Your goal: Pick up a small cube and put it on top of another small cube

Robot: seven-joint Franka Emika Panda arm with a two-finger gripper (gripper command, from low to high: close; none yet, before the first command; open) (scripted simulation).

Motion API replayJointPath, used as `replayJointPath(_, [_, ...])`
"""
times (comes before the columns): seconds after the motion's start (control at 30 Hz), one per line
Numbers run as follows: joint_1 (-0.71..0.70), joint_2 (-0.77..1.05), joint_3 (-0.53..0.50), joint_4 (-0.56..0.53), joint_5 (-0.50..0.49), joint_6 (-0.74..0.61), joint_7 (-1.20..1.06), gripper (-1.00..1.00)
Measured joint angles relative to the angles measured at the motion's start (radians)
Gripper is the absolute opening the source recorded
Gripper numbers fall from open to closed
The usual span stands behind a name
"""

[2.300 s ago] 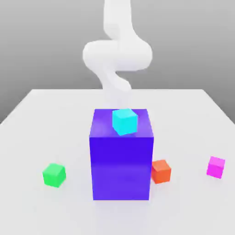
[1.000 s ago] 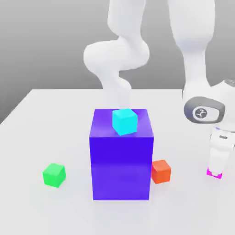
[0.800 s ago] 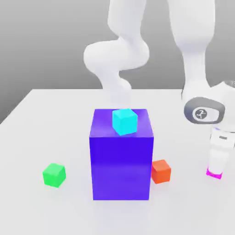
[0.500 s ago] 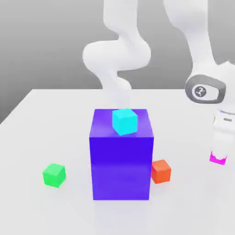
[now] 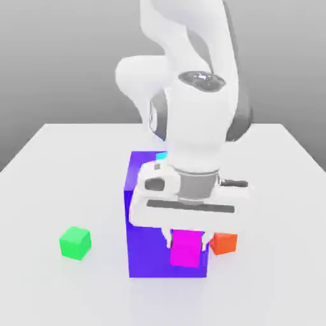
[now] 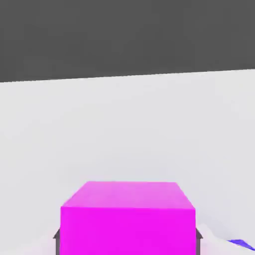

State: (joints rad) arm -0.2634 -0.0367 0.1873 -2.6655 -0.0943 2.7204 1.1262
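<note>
Exterior view: claw (image 5: 186, 242) pinching the pink cube (image 5: 186, 249) before the blue block (image 5: 167, 216); lift higher, then centre above the cyan cube (image 5: 162, 155).

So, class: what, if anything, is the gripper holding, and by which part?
The gripper is shut on the pink cube, with one finger on each of two opposite side faces.

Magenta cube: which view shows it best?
The hand view: the magenta cube sits close up, top and front faces clear. The exterior view shows the cube smaller, clamped in the claw before the violet block.
</note>
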Motion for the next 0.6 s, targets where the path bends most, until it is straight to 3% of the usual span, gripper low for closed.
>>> replayJointPath(0.27, [-0.253, -0.124, -0.189, -0.149, 0.091, -0.031, 0.198, -1.00])
replayJointPath(0.5, [-0.297, 0.067, -0.223, -0.179, 0.097, 0.155, 0.240, -1.00])
replayJointPath(0.53, [-0.298, 0.098, -0.220, -0.178, 0.102, 0.185, 0.236, 1.00])
replayJointPath(0.6, [-0.298, 0.098, -0.219, -0.178, 0.102, 0.185, 0.236, 1.00])
